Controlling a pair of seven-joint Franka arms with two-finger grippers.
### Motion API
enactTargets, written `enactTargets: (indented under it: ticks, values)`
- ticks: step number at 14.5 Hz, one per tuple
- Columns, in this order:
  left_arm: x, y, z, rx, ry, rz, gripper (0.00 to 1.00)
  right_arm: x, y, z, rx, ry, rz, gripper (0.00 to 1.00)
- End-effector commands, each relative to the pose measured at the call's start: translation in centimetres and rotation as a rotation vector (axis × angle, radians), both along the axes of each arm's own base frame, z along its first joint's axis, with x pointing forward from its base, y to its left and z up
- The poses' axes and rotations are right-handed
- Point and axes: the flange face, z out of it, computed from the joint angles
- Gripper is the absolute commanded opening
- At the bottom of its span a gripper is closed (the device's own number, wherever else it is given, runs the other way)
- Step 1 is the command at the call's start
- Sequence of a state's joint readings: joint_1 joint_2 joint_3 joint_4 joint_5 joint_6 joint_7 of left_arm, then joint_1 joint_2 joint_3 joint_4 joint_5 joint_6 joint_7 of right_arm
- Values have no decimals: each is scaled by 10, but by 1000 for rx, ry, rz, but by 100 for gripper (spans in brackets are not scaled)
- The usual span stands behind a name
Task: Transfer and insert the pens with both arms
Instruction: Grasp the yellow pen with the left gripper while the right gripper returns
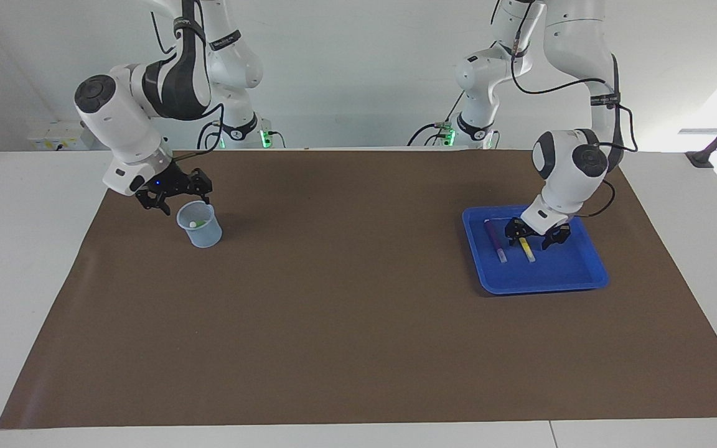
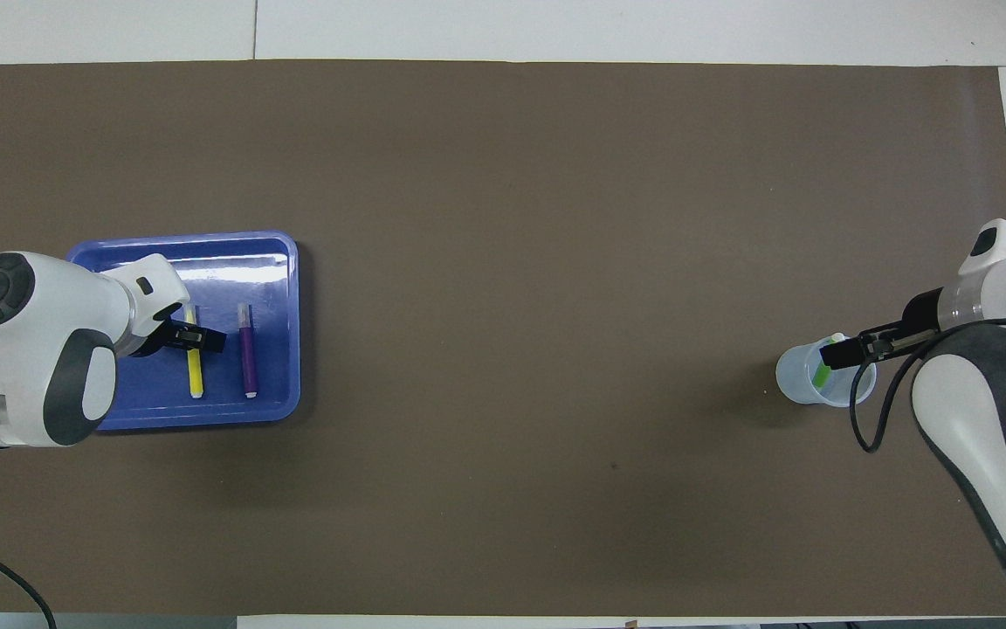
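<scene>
overhead: green pen (image 2: 820, 374) in cup (image 2: 795, 384), tip visible facing; right gripper (image 1: 174, 200) apart above; left gripper (image 1: 530, 239) apart astride yellow pen (image 1: 526, 248), tray (image 1: 573, 274)

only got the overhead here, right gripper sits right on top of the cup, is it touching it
Observer: It doesn't look like it. From the facing view the right gripper hangs just over the rim of the cup and seems clear of it.
Operator: is it holding the green pen
Observer: No. Its fingers are open, and the green pen sits down inside the cup with only its pale tip showing.
Operator: left gripper down at the yellow pen or hovering
Observer: Down low in the blue tray. The left gripper has one open finger on each side of the yellow pen.
</scene>
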State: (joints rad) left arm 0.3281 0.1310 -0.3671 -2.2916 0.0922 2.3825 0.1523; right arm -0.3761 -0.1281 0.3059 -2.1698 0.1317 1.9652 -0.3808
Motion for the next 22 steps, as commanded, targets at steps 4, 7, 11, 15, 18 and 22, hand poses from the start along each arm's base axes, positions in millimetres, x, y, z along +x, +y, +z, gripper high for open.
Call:
enactTargets:
  ticks: [4, 7, 11, 15, 18, 22]
  values:
    - [-2, 3, -4, 9, -12, -12, 41, 10, 44, 47, 193, -27, -102, 100]
    - [-2, 3, -3, 10, -9, -12, 17, 10, 56, 51, 318, -13, -186, 100]
    - [-2, 3, -3, 10, -6, -12, 0, 10, 90, 61, 493, 38, -347, 100]
    - [0, 6, 0, 11, -3, -3, 0, 10, 117, 68, 573, 108, -525, 100]
    - [13, 7, 12, 12, 43, 5, 0, 9, 134, 73, 624, 153, -612, 100]
    - [30, 2, 50, 11, 118, 50, 0, 5, 159, 80, 621, 183, -700, 100]
